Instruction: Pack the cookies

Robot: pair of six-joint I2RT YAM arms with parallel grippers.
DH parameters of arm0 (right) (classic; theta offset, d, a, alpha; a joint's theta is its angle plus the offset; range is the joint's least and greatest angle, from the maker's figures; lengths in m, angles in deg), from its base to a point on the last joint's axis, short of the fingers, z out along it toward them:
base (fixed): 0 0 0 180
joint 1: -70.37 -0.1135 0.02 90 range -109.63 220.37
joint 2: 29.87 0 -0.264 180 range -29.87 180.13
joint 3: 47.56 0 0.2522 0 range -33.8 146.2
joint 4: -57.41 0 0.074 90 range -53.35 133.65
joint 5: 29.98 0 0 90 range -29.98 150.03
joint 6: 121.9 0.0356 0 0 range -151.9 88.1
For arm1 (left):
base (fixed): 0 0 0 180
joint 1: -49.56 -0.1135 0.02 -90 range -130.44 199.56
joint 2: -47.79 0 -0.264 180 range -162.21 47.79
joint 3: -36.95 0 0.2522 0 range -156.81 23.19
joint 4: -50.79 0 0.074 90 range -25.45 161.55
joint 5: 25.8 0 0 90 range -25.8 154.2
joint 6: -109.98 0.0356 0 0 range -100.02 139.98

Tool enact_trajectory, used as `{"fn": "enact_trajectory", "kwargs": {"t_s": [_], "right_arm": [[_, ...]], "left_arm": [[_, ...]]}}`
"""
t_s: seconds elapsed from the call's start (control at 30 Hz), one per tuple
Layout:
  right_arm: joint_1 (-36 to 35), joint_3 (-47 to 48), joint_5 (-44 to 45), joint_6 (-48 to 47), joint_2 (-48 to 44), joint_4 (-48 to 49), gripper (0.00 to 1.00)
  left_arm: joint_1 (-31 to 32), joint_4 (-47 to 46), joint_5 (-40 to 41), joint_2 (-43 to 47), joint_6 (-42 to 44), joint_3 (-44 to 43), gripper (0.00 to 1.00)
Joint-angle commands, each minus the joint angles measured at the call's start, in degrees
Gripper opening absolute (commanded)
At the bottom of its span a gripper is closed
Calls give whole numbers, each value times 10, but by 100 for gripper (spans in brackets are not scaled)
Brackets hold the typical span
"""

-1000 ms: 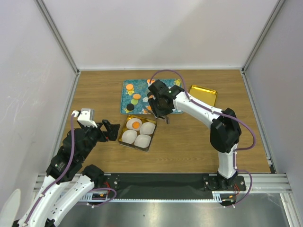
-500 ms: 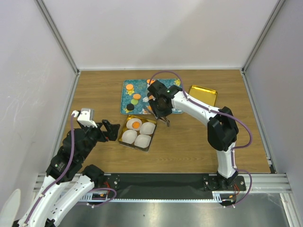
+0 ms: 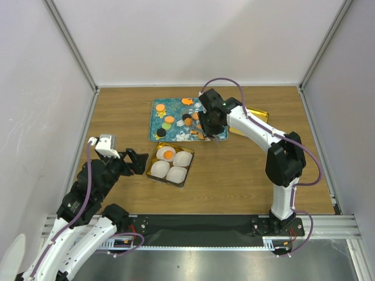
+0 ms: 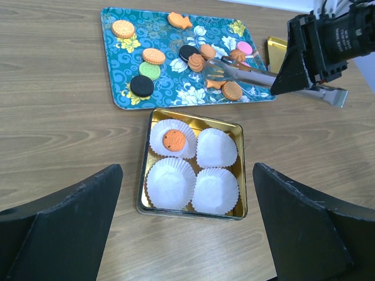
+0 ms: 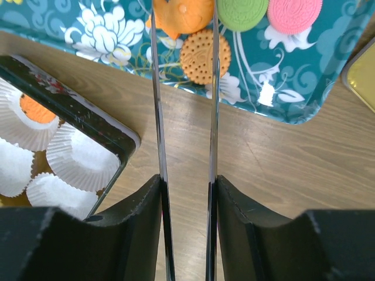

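Several cookies (image 4: 153,56), orange, green, pink and dark brown, lie on the teal tray (image 3: 159,119). One orange cookie (image 4: 174,140) sits in a white paper cup in the gold tin (image 4: 242,175); the other three cups are empty. My right gripper (image 5: 186,187) is shut on metal tongs (image 5: 157,117) and hovers at the tray's near right edge (image 3: 210,122). The tong arms stand apart on either side of an orange cookie (image 5: 183,14) on the tray. My left gripper (image 4: 187,228) is open and empty, near the tin's left side.
A gold lid (image 3: 256,120) lies on the table to the right of the tray. A round orange cookie (image 5: 198,56), a green one (image 5: 241,13) and a pink one (image 5: 293,13) lie by the tong tips. Grey walls enclose the wooden table.
My right gripper has moved with the tongs from the tin's far edge up and to the right, over the tray's cookies. The left arm has not moved.
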Motion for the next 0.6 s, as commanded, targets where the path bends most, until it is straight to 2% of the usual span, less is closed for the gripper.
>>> {"fn": "enact_trajectory", "kwargs": {"t_s": [0.0, 0.3, 0.37, 0.43, 0.57], "right_arm": [[2, -4, 2, 8, -36, 23, 38], [8, -5, -12, 23, -43, 43, 39], [8, -7, -19, 27, -43, 46, 41], [8, -12, -37, 32, -42, 51, 47], [6, -25, -51, 41, -47, 64, 48]], "left_arm": [[-3, -13, 6, 1, 8, 3, 100], [-2, -13, 6, 1, 8, 3, 100], [-2, -13, 5, 2, 8, 3, 100], [-3, -13, 5, 0, 8, 3, 100], [-2, -13, 6, 1, 8, 3, 100]]}}
